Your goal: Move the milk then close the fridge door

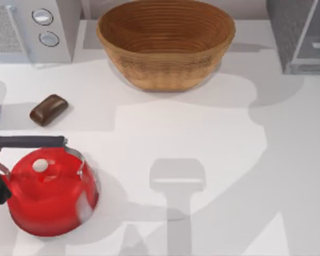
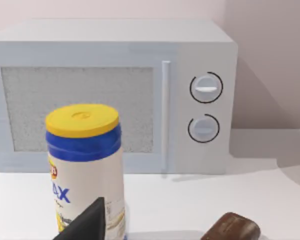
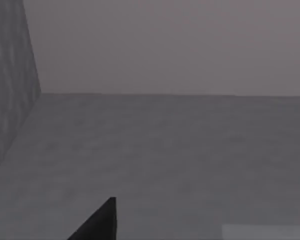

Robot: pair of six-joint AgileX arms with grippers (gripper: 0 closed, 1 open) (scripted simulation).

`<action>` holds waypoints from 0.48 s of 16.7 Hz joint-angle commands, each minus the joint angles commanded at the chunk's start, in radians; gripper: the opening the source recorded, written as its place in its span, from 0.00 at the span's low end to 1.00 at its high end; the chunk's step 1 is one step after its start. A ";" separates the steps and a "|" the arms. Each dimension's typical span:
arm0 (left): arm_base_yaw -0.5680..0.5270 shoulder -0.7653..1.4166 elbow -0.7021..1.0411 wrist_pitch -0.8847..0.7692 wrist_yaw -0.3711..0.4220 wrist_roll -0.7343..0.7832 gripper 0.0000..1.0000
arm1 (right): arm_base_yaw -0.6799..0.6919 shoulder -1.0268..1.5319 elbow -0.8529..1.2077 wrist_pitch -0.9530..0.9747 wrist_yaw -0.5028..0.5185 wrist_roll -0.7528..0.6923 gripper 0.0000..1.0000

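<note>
Left gripper: the left gripper [image 2: 87, 225] hangs low at the table's left edge, just before a yellow-lidded canister [image 2: 85, 165]; whether it is spread or pressed together cannot be told, and nothing shows in its hold.
Right gripper: the right gripper [image 3: 97, 225] faces a dim grey floor with a speckled wall to one side, likely the inside of the fridge; its state cannot be told either.
Milk: where the white carton with the blue top stands cannot be told from these pictures, so whether it has been moved is uncertain.
Fridge door: the fridge door [image 1: 316, 45] stands swung away from the dark speckled fridge [image 1: 288, 24] at the table's far right corner, so closing looks not yet done.
Progress: judged early; at least the door step is left.
Table, near: the white table [image 1: 218, 160] bears a red kettle [image 1: 50, 194] with a dark handle at the near left, and soft arm shadows across the middle.
Table, middle: a brown rounded block [image 1: 48, 109] lies beyond the kettle, apart from it.
Table, far: a light grey microwave [image 1: 48, 26] with two round knobs sits at the far left, a woven basket [image 1: 165, 40] at the far centre.
Room: a plain pale wall [image 2: 270, 50] rises behind the microwave.
</note>
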 joint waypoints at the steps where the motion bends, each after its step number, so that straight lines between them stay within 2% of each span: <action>1: 0.000 0.000 0.000 0.000 0.000 0.000 1.00 | 0.000 0.000 0.000 0.000 0.000 0.000 1.00; 8: 0.000 0.000 0.000 0.000 0.000 0.000 1.00 | 0.008 -0.048 -0.030 -0.016 0.004 -0.001 1.00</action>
